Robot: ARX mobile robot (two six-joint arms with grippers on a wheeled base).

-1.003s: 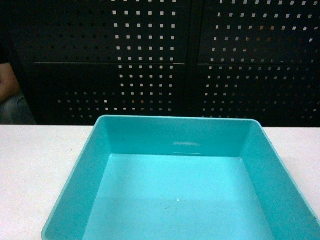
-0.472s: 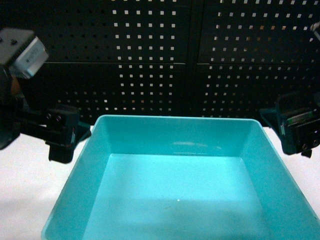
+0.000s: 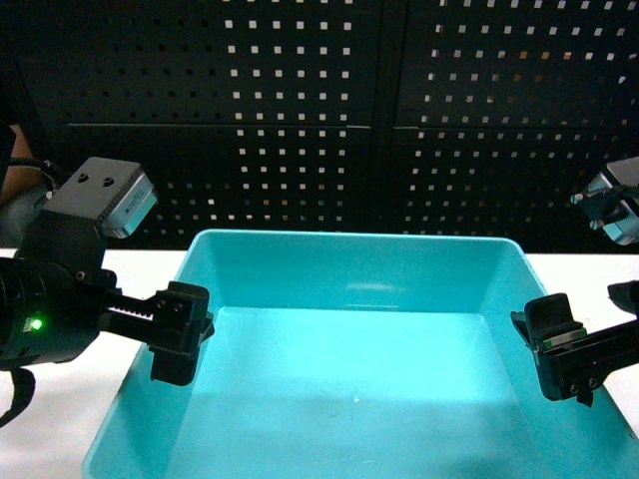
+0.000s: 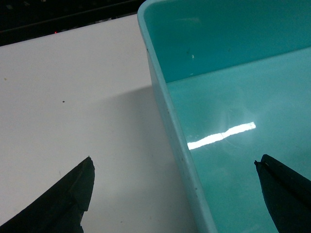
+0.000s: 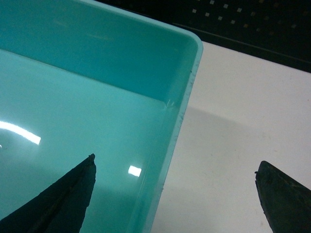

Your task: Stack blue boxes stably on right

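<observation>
One light turquoise blue box (image 3: 349, 267) fills the table's front middle in the head view, upright and empty. My left gripper (image 3: 181, 335) hangs at its left wall and is open. In the left wrist view the left gripper (image 4: 174, 164) straddles the rim of the box (image 4: 233, 97), one finger over the table and one over the box's inside. My right gripper (image 3: 557, 357) is at the right wall, also open. From the right wrist, the right gripper (image 5: 176, 162) straddles the right rim of the box (image 5: 87, 97) near its far corner. Nothing is held.
The box stands on a white table (image 3: 85, 289), bare on both sides of it (image 4: 73, 97) (image 5: 243, 121). A black perforated panel (image 3: 319, 120) closes off the back. A person's arm (image 3: 12, 178) shows at the far left edge.
Both arms came into the head view from the sides and dropped down. Their open grippers now sit at the box's left and right walls. The box has not moved.
</observation>
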